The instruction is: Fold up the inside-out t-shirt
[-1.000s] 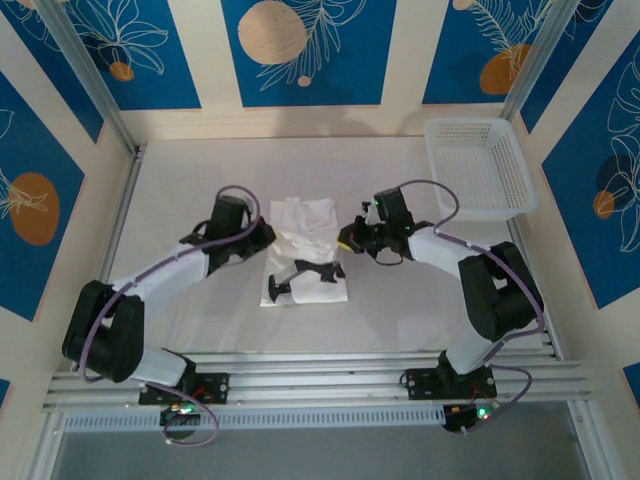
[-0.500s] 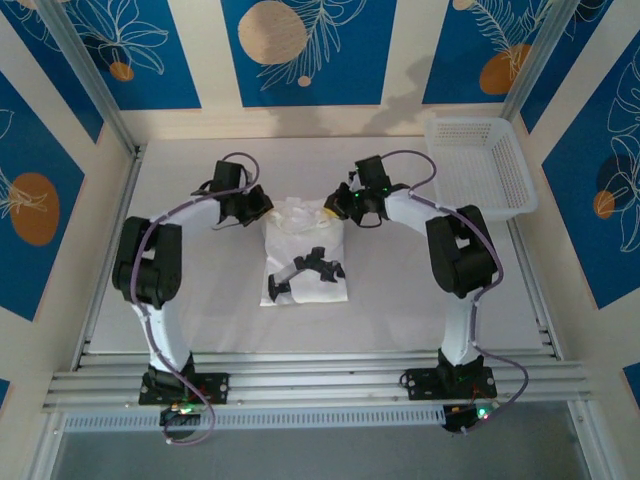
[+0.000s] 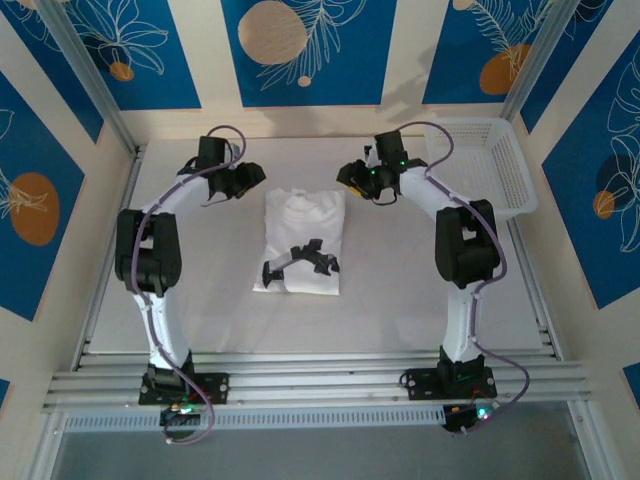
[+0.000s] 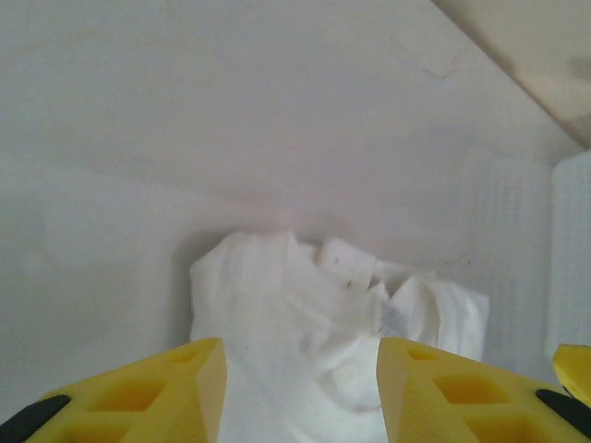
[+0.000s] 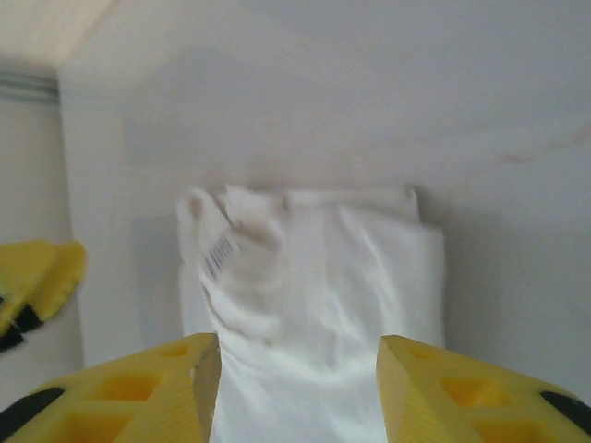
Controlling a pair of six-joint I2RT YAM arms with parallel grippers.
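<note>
The inside-out t-shirt (image 3: 300, 235) lies on the table as a folded white rectangle, with a black print (image 3: 300, 262) showing on its near half. My left gripper (image 3: 254, 179) hovers just beyond the shirt's far left corner, open and holding nothing. My right gripper (image 3: 348, 177) hovers by the far right corner, also open and holding nothing. In the left wrist view the rumpled shirt edge (image 4: 305, 323) shows past the gap between the yellow fingers (image 4: 194, 388). The right wrist view has the t-shirt (image 5: 314, 295) with a barcode tag (image 5: 220, 251) beyond its fingers (image 5: 416, 388).
A white lattice basket (image 3: 482, 170) stands at the table's far right corner, close behind the right arm. Aluminium rails run along the table's left side (image 3: 120, 230) and near edge (image 3: 320, 380). Bare table surface surrounds the shirt.
Both grippers have gone from shut to open, let go of the shirt's upper layer and pulled back toward the far corners. The shirt now lies slightly farther from the near edge.
</note>
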